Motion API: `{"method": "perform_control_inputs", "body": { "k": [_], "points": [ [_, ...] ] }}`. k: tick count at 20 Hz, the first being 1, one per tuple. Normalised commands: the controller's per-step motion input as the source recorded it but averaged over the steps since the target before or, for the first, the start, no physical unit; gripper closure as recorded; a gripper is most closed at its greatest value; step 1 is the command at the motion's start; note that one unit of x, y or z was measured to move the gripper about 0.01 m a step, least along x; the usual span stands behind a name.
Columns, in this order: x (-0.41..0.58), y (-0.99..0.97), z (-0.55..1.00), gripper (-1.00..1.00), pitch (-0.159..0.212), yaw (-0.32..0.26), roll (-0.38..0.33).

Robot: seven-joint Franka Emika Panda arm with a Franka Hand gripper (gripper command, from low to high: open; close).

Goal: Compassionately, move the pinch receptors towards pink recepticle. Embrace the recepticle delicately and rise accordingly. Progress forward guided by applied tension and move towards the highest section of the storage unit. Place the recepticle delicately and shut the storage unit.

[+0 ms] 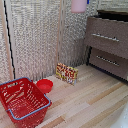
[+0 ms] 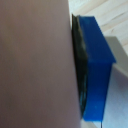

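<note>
The pink cup (image 1: 78, 5) hangs high at the exterior view's top edge, to the left of the brown dresser (image 1: 107, 45) and above the level of its top. Except for a blue fingertip, the hand and arm are out of that view. In the wrist view the cup's pale pink wall (image 2: 35, 60) fills most of the picture. One blue finger (image 2: 97, 65) presses flat against it, and the other finger is hidden behind the cup. My gripper (image 2: 37, 65) is shut on the cup. The dresser's top drawer (image 1: 106, 31) looks pulled out, with a dark opening (image 1: 116, 15) above its front.
A red wire basket (image 1: 22, 100) with a blue rim stands on the wooden floor at the exterior view's lower left. A low red bowl (image 1: 44, 85) sits beside it. A small colourful box (image 1: 66, 73) stands by the woven wall. A lower drawer (image 1: 107, 61) is shut.
</note>
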Motion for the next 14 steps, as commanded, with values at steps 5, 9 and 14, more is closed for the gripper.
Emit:
{"method": "perform_control_inputs", "body": {
  "k": [5, 9, 14],
  "points": [
    [-0.002, -0.64, 0.46, 1.00, -0.167, 0.075, -0.039],
    [-0.010, -0.68, 0.39, 1.00, -0.147, 0.069, -0.062],
    [-0.013, -0.66, 0.34, 1.00, -0.116, 0.076, -0.081]
  ]
}}
